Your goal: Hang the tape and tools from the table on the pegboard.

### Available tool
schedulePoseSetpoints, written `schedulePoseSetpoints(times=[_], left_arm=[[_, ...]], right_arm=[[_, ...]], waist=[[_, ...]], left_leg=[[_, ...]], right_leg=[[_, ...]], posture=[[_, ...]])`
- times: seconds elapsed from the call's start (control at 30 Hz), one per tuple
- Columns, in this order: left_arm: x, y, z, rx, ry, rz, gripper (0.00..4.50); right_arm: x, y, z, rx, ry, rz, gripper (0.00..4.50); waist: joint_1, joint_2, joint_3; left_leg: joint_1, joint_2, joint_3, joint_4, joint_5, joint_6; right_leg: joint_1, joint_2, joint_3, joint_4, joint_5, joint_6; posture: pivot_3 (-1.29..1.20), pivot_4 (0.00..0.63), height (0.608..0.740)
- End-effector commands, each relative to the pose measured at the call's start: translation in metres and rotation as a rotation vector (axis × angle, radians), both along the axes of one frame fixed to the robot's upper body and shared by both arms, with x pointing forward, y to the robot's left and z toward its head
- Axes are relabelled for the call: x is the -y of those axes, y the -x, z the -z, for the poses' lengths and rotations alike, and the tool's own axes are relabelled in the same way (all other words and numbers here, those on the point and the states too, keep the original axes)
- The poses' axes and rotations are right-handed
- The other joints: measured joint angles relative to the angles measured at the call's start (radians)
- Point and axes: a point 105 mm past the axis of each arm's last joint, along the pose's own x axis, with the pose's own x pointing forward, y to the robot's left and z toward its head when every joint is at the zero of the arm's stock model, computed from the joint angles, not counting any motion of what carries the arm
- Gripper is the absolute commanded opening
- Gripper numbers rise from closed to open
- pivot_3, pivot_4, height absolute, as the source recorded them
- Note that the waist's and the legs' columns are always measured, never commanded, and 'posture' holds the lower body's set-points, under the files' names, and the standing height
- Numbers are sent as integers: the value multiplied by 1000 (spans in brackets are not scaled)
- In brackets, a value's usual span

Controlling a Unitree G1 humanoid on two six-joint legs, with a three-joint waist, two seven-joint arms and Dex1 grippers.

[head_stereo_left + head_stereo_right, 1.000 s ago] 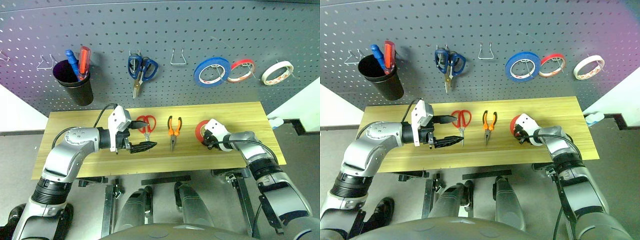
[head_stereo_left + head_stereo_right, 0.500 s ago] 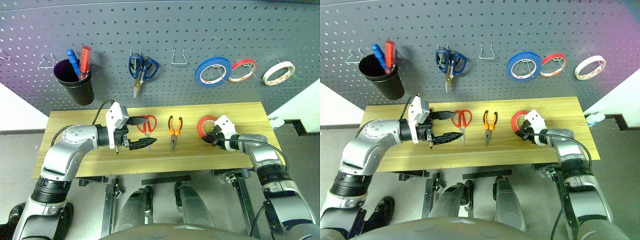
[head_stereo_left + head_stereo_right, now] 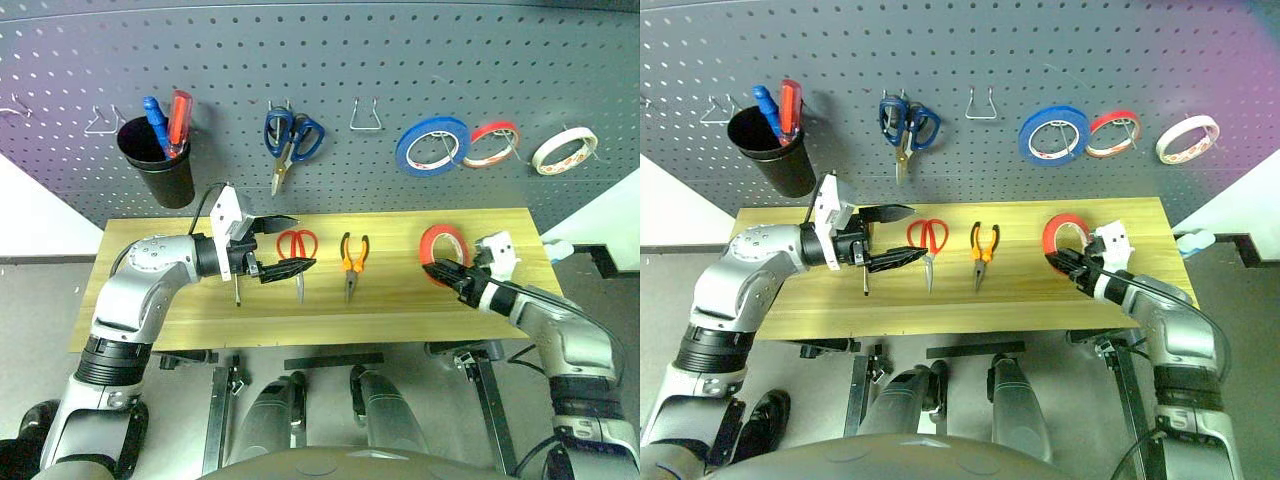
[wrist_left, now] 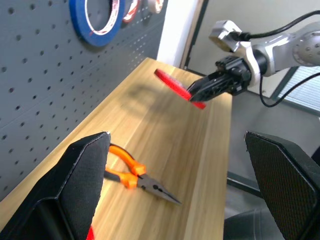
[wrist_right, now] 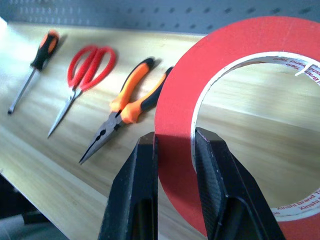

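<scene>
One thin red tape (image 3: 444,243) ring, light and stiff, is pinched by its band in the right gripper (image 3: 447,268) above the table (image 3: 400,300); left gripper (image 3: 283,246) gapes wide, empty.

right gripper (image 3: 1058,263) pinching tape (image 3: 1066,233), above table (image 3: 1020,300)

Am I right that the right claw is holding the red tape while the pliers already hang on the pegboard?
Not quite. The right claw is shut on the red tape, but the pliers lie on the table, as the left eye view shows, not on the pegboard.
</scene>
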Motion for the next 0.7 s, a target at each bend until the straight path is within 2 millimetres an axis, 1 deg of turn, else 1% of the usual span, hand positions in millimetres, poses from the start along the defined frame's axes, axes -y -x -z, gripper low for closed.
schedulePoseSetpoints(times=[0.03, 0.1, 0.23, 0.33, 0.43, 0.57, 0.7], left_arm=[[4, 0, -6, 31, 6, 31, 4500], [6, 0, -5, 31, 11, 41, 4500], [9, -2, -7, 34, 20, 51, 4500], [10, -3, -7, 35, 19, 57, 4500], [11, -4, -8, 37, 17, 64, 4500], [12, -5, -9, 39, 14, 68, 4500], [11, -4, -9, 40, 12, 69, 4500]], right_arm=[[6, 6, -22, 76, -55, 39, 680], [9, 11, -33, 109, -102, 62, 680], [17, 16, -52, 182, -135, 111, 680], [24, 13, -69, 250, -172, 149, 680], [24, 12, -86, 315, -172, 154, 680], [22, 8, -99, 366, -140, 141, 680], [24, 2, -112, 407, -142, 144, 680]], waist=[[-3, 0, 0], [-9, 0, -1], [-23, 0, -2], [-27, 0, -3], [-29, 0, -3], [-27, 0, -4], [-27, 1, -6]], left_leg=[[0, 0, 0, 0, 0, 0], [0, 0, 0, 1, 0, -1], [0, 0, 0, 2, 2, 1], [0, 0, 0, 2, 2, 1], [1, 0, 0, 2, 2, 1], [1, 0, 0, 4, 2, 1], [1, 0, 1, 6, 2, 1]], right_leg=[[0, 0, 0, 0, 0, 0], [0, 0, 0, 1, 0, 0], [0, 0, 0, 2, 0, 0], [0, 0, 0, 2, 0, 0], [0, 0, 0, 3, 0, 0], [0, 1, 0, 5, 0, 0], [1, 1, 0, 5, 1, 1]], posture=[[-201, 208, 740], [-209, 205, 740], [-223, 203, 740], [-227, 204, 740], [-231, 203, 740], [-228, 199, 740], [-224, 196, 740]])
